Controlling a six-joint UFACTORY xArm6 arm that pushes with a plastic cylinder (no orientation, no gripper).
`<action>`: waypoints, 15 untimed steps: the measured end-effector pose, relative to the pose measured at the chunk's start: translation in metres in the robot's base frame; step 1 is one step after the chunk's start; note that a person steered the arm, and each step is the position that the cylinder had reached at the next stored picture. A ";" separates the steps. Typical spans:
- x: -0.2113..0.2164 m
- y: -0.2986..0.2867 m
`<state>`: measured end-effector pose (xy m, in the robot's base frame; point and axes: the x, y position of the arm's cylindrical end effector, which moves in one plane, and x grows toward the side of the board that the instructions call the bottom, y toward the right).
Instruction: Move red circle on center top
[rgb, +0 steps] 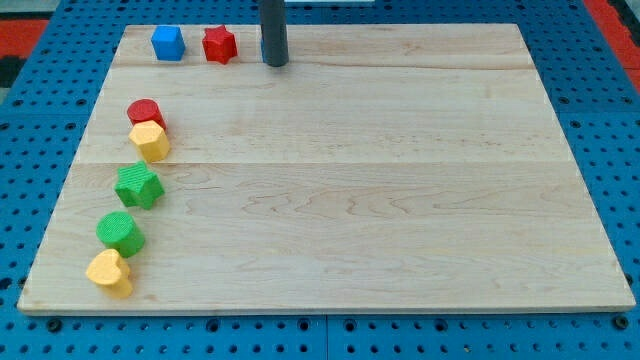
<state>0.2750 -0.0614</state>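
Note:
The red circle (144, 111) lies near the board's left edge, touching a yellow hexagon (151, 140) just below it. My tip (275, 63) rests on the board near the top edge, left of centre. It is well to the right of and above the red circle, apart from it. A red star-like block (219, 44) sits just left of my tip, with a small gap between them.
A blue cube (168, 42) sits at the top left. Down the left side lie a green star (138, 186), a green circle (120, 232) and a yellow heart (109, 272). The wooden board (380, 180) lies on a blue pegboard.

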 end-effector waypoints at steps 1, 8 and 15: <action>0.033 -0.004; 0.119 -0.216; 0.096 0.026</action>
<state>0.3707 -0.0356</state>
